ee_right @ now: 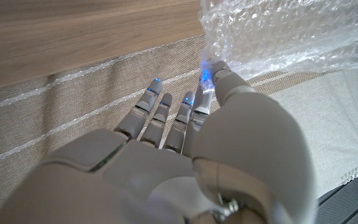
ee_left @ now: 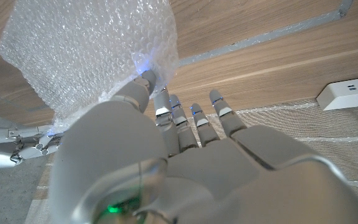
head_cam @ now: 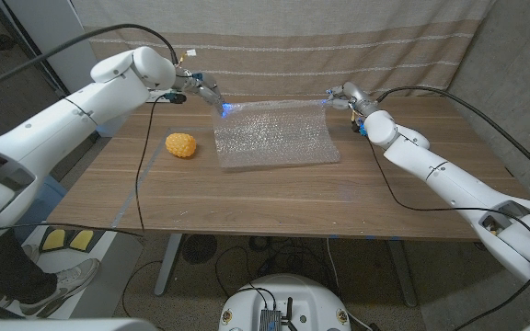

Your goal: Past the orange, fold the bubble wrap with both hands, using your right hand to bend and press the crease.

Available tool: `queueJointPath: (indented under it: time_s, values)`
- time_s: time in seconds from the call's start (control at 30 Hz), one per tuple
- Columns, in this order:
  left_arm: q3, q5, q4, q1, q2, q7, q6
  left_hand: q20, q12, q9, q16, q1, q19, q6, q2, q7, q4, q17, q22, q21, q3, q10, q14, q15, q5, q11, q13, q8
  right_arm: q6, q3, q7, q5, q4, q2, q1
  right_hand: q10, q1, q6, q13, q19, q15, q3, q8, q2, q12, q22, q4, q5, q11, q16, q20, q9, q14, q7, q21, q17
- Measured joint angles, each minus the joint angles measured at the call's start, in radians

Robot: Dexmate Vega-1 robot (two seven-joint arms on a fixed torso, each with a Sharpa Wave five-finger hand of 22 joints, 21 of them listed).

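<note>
Two hands: both are working at the far corners of the bubble wrap [head_cam: 274,134], one at each corner, so the sheet can be held up evenly.
Left hand [head_cam: 208,95]: it is pinching the far left corner between thumb and a finger; the other fingers [ee_left: 194,121] are reaching out straight with nothing in them.
Right hand [head_cam: 344,97]: it is pinching the far right corner the same way, thumb on the wrap, the rest of the fingers [ee_right: 157,106] spread and free.
Bubble wrap: it is hanging from both hands over the wooden table [head_cam: 247,198], beside the orange [head_cam: 181,144], with its far edge held well up.
Why held there: holding both far corners should let the hands bring that edge over toward the near edge.
Room: the table in front of the sheet is bare wood, so the fold has space to land.
Edges: the far corners are close to the table's back edge and the striped cloth [head_cam: 274,46].
Orange: it is sitting just beside the sheet's left side, apart from it, probably out of the way.
</note>
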Motion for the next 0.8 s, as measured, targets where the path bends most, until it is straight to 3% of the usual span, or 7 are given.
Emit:
queueJointPath:
  time_s: [0.7, 0.8]
  values:
    - [0.056, 0.058, 0.110, -0.025, -0.085, 0.070, -0.047, -0.004, 0.000, 0.000, 0.000, 0.007, 0.004, -0.001, 0.007, -0.001, 0.003, 0.000, 0.005, 0.008, -0.011, -0.006, 0.005, -0.005, -0.002, -0.006, 0.000, 0.000, 0.038, -0.080, -0.060, -0.049, 0.228, 0.092, 0.107, 0.009, 0.000, -0.008, 0.000, 0.000, 0.000, 0.000, -0.002, 0.000, 0.000, 0.000, 0.000, -0.001, -0.002, 0.000, 0.000, -0.001, 0.008, -0.008, 0.000, 0.005]
    - [0.059, 0.064, 0.117, -0.025, -0.089, 0.075, -0.051, -0.004, -0.006, 0.023, 0.000, 0.009, 0.004, -0.012, 0.009, -0.013, 0.006, 0.000, 0.005, 0.008, -0.016, -0.006, 0.005, -0.005, -0.002, -0.006, 0.000, 0.000, 0.039, -0.092, -0.064, -0.052, 0.256, 0.103, 0.120, 0.009, 0.000, -0.016, 0.000, 0.000, 0.000, -0.003, -0.002, 0.000, 0.000, 0.000, 0.003, -0.004, -0.002, 0.000, 0.000, -0.001, 0.008, -0.016, 0.000, 0.005]
